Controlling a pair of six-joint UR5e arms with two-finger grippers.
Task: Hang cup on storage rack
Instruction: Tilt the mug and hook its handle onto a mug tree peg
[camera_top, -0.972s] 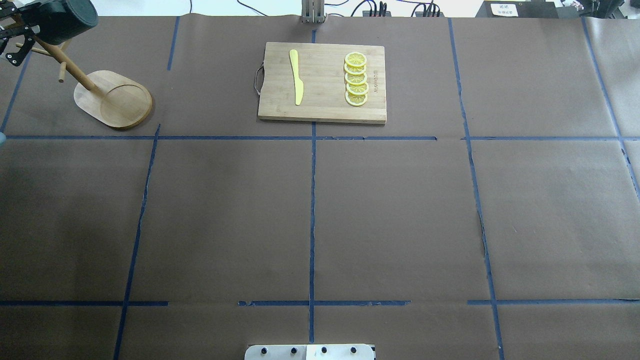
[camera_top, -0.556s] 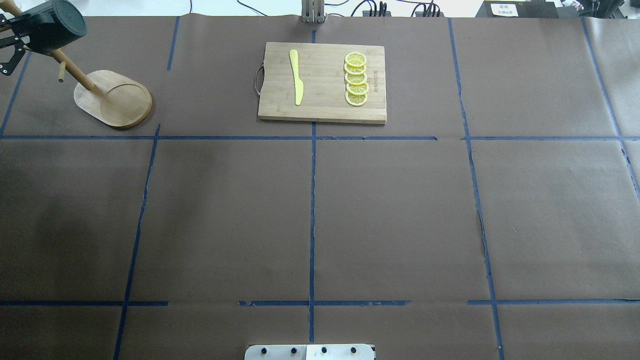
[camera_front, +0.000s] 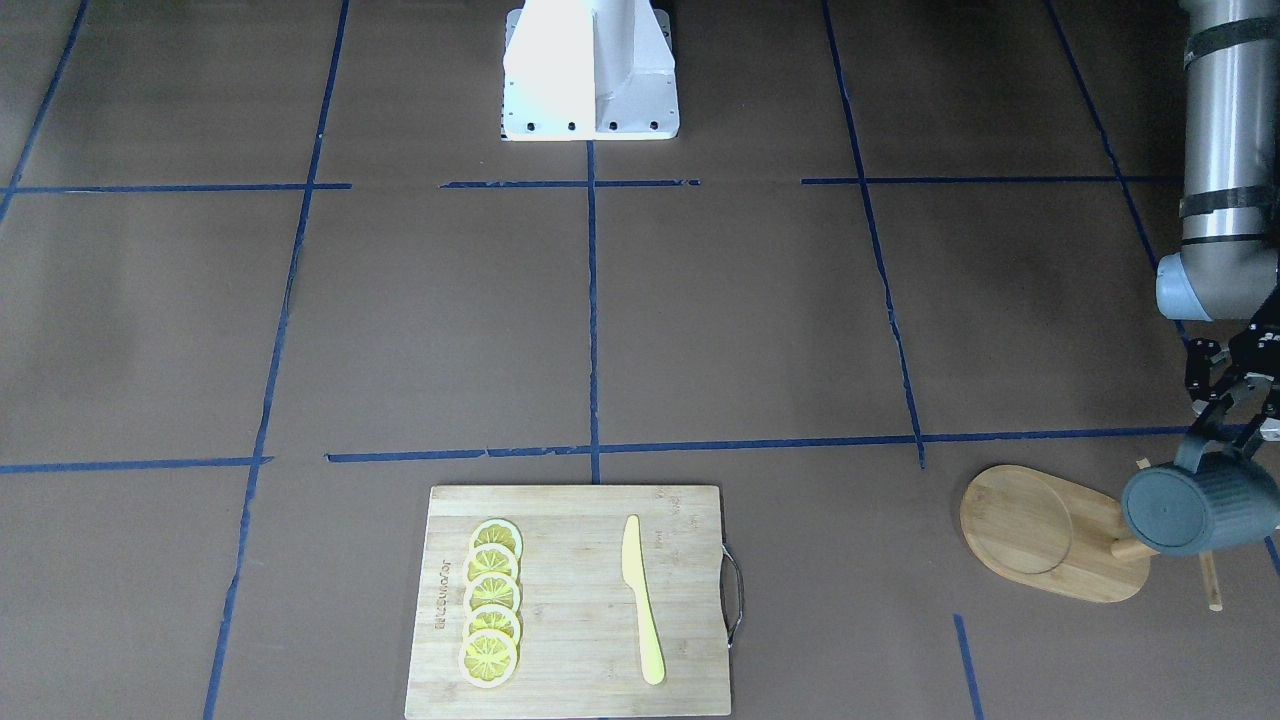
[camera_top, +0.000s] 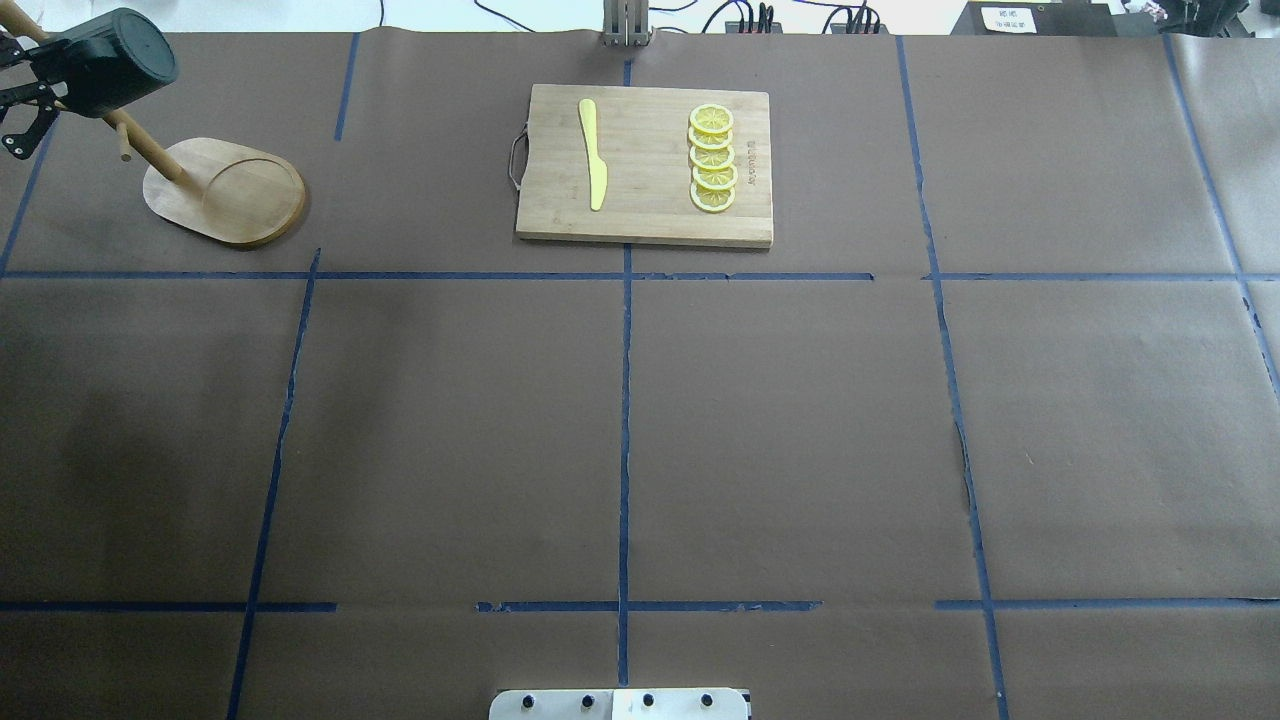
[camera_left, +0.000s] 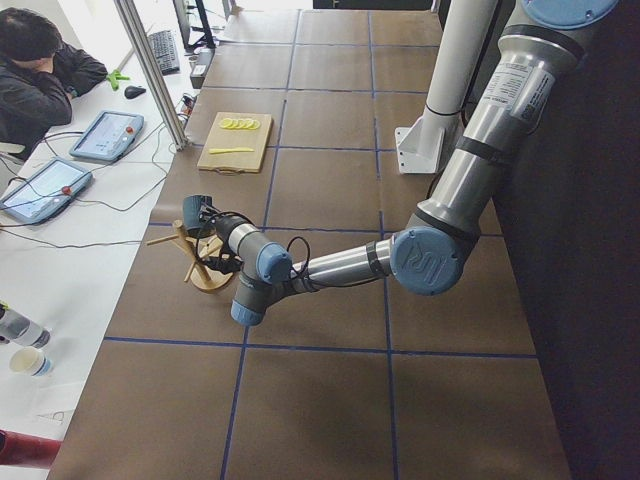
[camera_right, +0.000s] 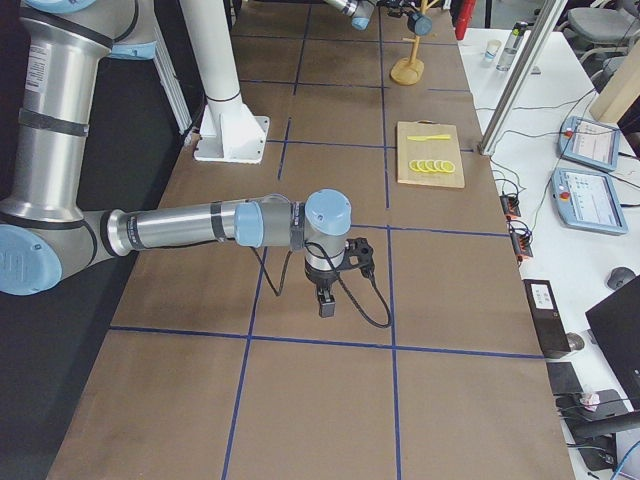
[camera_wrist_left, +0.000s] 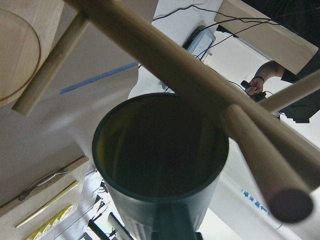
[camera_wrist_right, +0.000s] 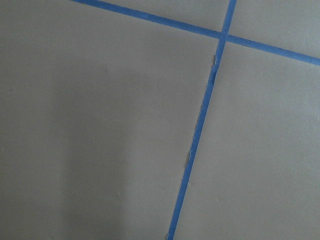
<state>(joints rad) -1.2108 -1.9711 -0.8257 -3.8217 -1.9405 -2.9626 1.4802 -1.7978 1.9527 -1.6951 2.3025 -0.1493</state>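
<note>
**Cup at the rack, now on a peg**

Brown paper crossed with blue tape covers the bench (camera_top: 620, 420). Toward its right end, the right gripper (camera_right: 326, 302) hangs over bare paper; its jaws are spread. At the middle of the far edge, a cutting board (camera_top: 650, 225) carries five lemon slices (camera_top: 712, 158) and a yellow knife (camera_top: 593, 155). In the far left corner stands the storage rack (camera_top: 225, 195), its round recess holding nothing. The left gripper (camera_front: 1220, 435) pinches the cup (camera_top: 110, 65), tipped on its side, high beside the post; nothing shows inside it. I judge the hanging step under way. Next, the left gripper must let go of the handle, leaving the cup on the peg.
</note>
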